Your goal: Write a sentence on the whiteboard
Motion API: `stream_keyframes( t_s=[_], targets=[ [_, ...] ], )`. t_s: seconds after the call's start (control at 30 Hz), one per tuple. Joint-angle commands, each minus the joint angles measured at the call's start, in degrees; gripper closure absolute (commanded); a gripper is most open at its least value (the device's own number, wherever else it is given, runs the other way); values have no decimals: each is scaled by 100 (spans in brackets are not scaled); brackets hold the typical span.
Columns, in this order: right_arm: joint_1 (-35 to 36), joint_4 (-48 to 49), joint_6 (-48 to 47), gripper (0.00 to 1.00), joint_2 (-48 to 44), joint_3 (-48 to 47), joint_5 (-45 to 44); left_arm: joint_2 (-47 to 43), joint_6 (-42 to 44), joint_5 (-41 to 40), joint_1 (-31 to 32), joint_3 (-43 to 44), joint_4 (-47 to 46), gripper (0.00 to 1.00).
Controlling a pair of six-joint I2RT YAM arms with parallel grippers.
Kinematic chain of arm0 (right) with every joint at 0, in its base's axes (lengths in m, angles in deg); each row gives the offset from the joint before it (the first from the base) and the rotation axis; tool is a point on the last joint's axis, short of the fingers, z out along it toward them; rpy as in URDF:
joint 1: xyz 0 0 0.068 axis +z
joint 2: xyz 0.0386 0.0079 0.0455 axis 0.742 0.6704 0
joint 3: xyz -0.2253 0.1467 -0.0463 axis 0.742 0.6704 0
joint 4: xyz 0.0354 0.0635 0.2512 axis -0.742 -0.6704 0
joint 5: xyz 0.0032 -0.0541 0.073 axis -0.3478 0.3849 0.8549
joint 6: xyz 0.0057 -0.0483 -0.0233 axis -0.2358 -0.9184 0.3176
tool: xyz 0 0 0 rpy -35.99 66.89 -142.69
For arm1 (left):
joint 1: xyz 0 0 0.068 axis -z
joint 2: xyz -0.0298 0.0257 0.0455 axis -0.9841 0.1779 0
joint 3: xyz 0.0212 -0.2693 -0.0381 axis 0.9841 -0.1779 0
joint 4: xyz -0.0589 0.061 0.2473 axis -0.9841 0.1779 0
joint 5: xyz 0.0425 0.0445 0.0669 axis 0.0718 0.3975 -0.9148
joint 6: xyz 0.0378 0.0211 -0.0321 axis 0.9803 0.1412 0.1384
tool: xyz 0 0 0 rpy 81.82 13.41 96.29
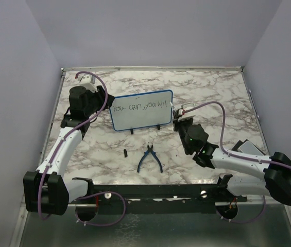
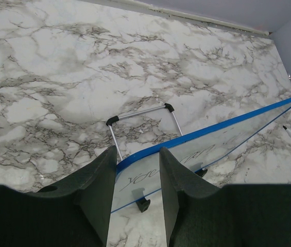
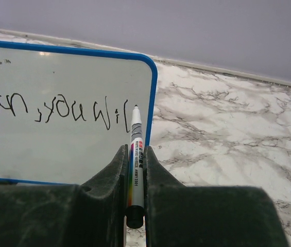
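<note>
While the whiteboard (image 1: pixel 141 110) stands on its black feet near the middle of the surface (image 1: pixel 212 92), somewhat toward the far edge, its left end is straddled by the jaws of the left gripper (image 2: pixel 138 165), though whether it is actually pinched cannot be told. A white marker (image 3: pixel 136 128) is clamped between the jaws of the right gripper (image 3: pixel 136 150), its tip held at the board's right end, just past the handwritten sentence (image 1: pixel 143 107). Blue-handled pliers (image 1: pixel 149 158) and a small black piece (image 1: pixel 126 153) are seen lying nearer the near edge.
</note>
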Motion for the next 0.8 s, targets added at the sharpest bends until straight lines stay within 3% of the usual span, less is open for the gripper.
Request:
stream_keyframes(
  t_s=[0.0, 0.77],
  targets=[
    [-15, 138, -178, 99, 111, 1, -64, -97, 8, 183, 21, -68, 30, 60],
    [-102, 766, -581, 99, 640, -236, 8, -115, 24, 175, 20, -78, 27, 60]
  ],
)
